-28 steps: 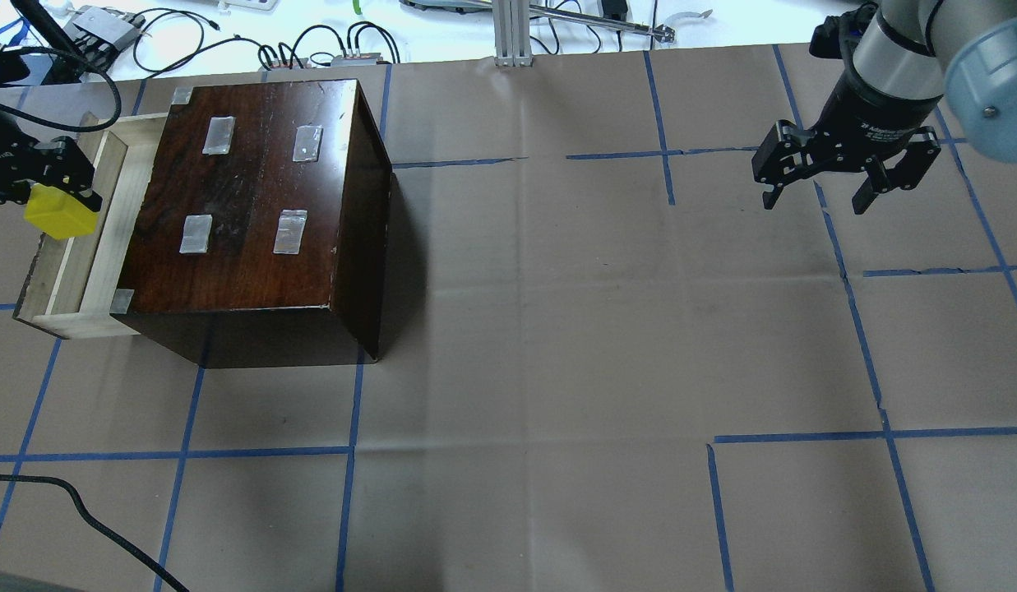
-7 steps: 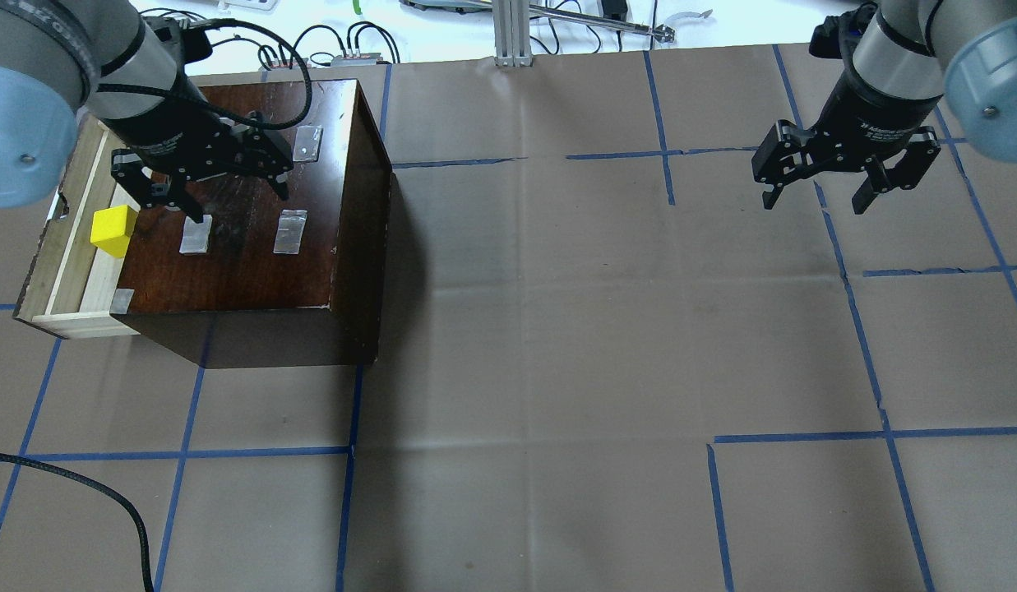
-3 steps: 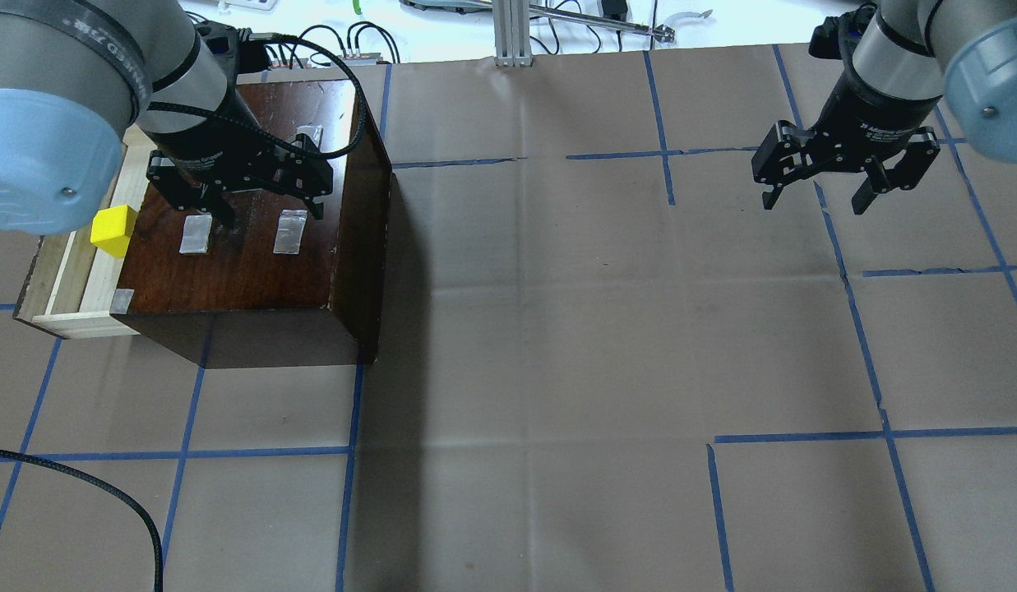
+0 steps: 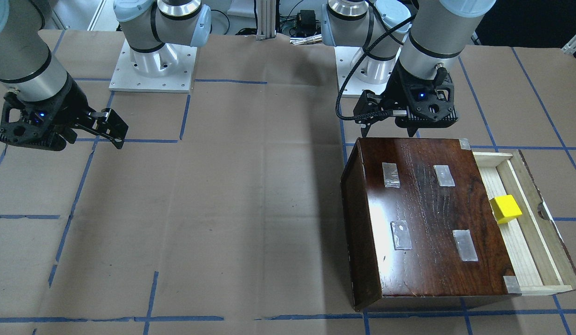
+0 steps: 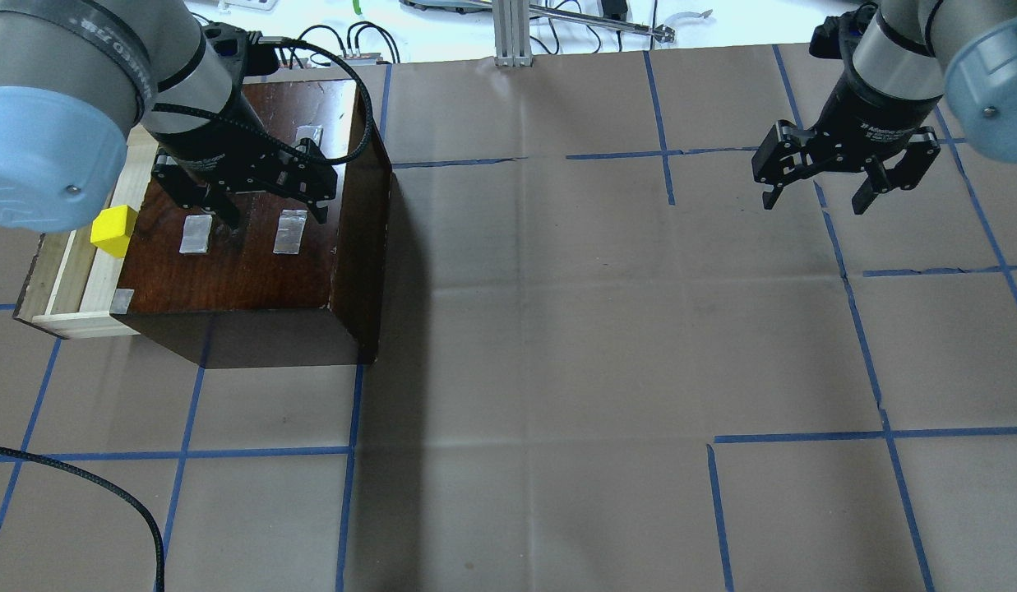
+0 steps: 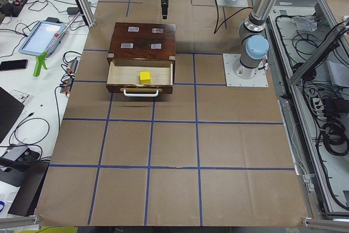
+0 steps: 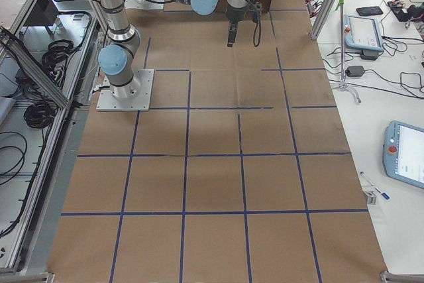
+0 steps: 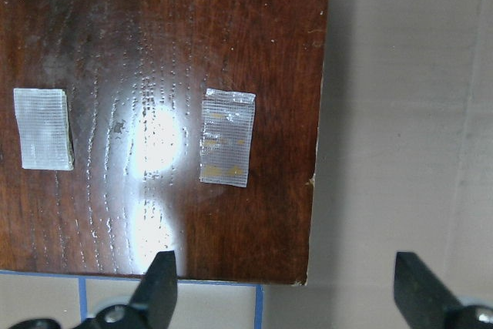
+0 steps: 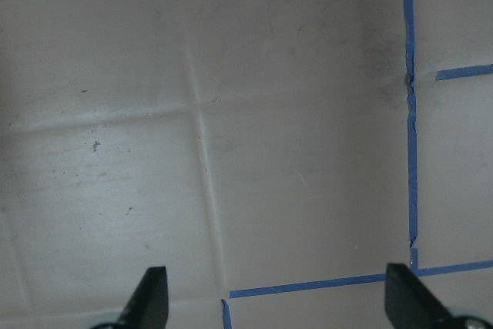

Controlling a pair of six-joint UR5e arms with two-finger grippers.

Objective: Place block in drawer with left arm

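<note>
Block (image 4: 505,209) is in the drawer (image 4: 530,242): sitting flat on the drawer floor, roughly mid-width, close up to the drawer's front board; can't tell if it touches that board. Nothing is holding it. Drawer is pulled out, notched front board close to the block. Left tool (image 5: 275,220) is released, jaws spread wide and empty. It hangs above the box's glossy top near the edge furthest from the drawer. Its wrist view looks straight down on the tape patches (image 8: 228,148), with bare bench (image 5: 557,329) past the box edge. Right tool (image 5: 814,205) is also spread and empty, parked above bare bench well apart from the box, no part in this. My read: the placing step is done and the left arm (image 5: 80,66) is in the clear-out phase, so the task is essentially complete as worded. The next move only calls for a clean lift and pull-away: keep height over the box top so the fingers don't scrape or nudge it, and stay off the drawer side so the block isn't disturbed. Closing the drawer isn't asked for; if it were, the block looks low enough to slide under, but that's a guess.
</note>
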